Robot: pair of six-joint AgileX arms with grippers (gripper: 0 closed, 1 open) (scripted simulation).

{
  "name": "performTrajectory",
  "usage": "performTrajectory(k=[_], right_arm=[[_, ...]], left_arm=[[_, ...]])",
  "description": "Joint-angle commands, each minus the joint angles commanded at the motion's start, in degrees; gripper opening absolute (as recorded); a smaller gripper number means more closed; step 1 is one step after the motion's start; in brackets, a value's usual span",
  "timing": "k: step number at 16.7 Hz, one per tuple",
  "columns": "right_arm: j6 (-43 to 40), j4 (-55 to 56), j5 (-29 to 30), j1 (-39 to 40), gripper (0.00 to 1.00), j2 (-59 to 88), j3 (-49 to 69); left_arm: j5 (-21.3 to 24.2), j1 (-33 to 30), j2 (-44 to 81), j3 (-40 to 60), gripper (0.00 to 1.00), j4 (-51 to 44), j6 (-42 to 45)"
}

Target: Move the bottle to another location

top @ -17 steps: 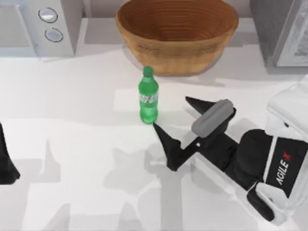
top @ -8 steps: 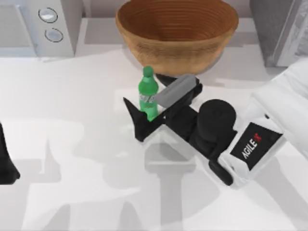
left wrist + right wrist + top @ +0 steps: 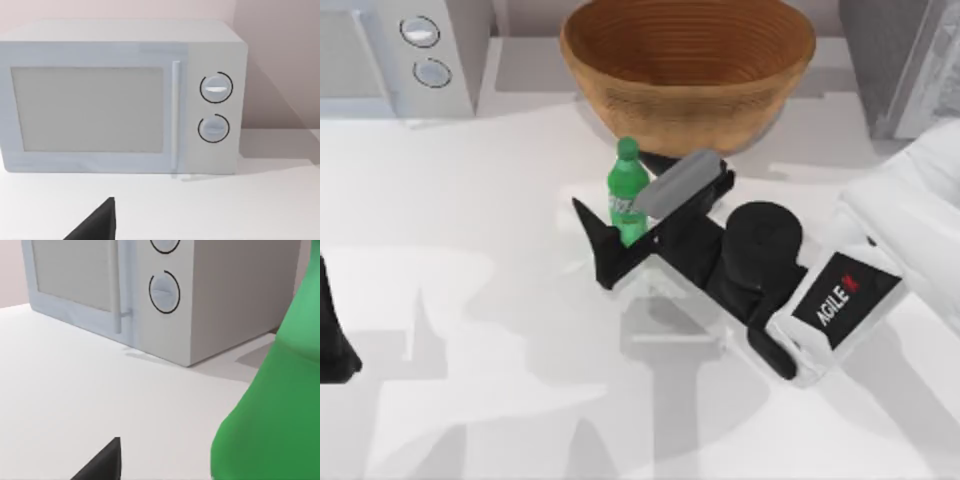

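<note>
The bottle (image 3: pixel 625 190) is small, green and capped, and stands upright on the white table just in front of the wicker bowl. My right gripper (image 3: pixel 613 182) is open around it, one black finger (image 3: pixel 588 235) on its left front side and the other behind it toward the bowl. In the right wrist view the bottle (image 3: pixel 275 405) looms large and close beside one dark fingertip (image 3: pixel 100 462). My left gripper (image 3: pixel 332 340) is parked at the table's left edge, and one of its fingertips (image 3: pixel 97 225) points at the microwave.
A big wicker bowl (image 3: pixel 688 70) stands at the back centre, close behind the bottle. A white microwave (image 3: pixel 410 50) sits at the back left and a grey appliance (image 3: pixel 905 60) at the back right. The white table (image 3: pixel 470 300) spreads out in front and to the left.
My right arm has swung from the front right up to the bottle, bringing its open fingers around it. In the last half second it only crept slightly left. The bottle has not moved.
</note>
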Motion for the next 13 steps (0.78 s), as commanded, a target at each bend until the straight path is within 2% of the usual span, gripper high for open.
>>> performTrajectory(k=[11,13], right_arm=[[0.00,0.00,0.00,0.00,0.02,0.00,0.00],[0.00,0.00,0.00,0.00,0.00,0.00,0.00]], left_arm=[[0.00,0.00,0.00,0.00,1.00,0.00,0.00],[0.00,0.00,0.00,0.00,1.00,0.00,0.00]])
